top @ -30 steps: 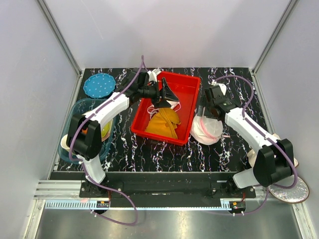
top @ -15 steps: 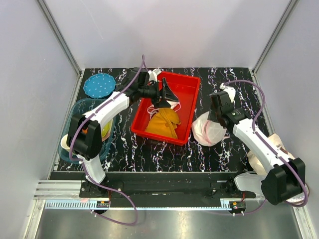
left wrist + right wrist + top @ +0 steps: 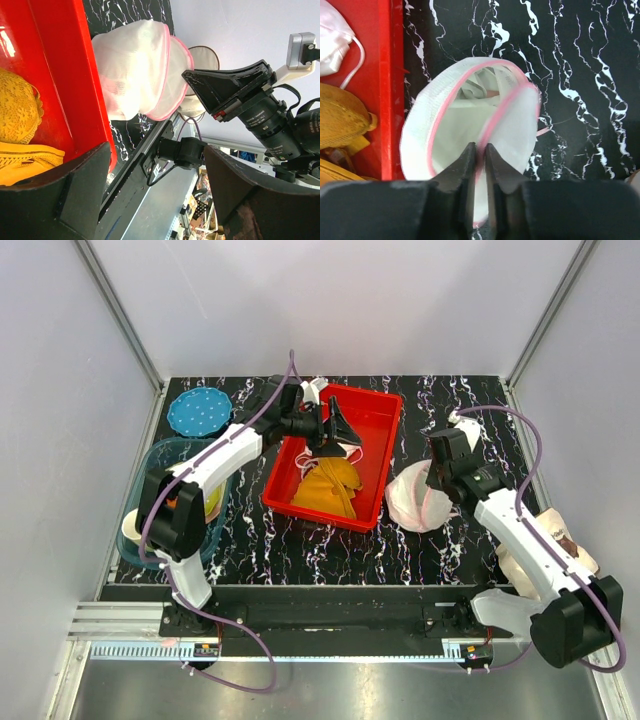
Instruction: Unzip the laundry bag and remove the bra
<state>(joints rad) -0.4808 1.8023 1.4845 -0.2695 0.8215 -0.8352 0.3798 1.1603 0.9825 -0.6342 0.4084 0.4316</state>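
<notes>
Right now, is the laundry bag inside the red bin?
No, the laundry bag lies on the black table, just outside the red bin.

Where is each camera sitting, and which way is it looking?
Top camera: high behind the robot, looking down at the table; left arm and right arm show whole.
Left wrist camera: over the red bin, facing sideways towards the laundry bag; open left gripper frames the view.
Right wrist camera: looking straight down; right gripper pinches the bag's pink edge.
Shared: both wrist views show the laundry bag and red bin.
</notes>
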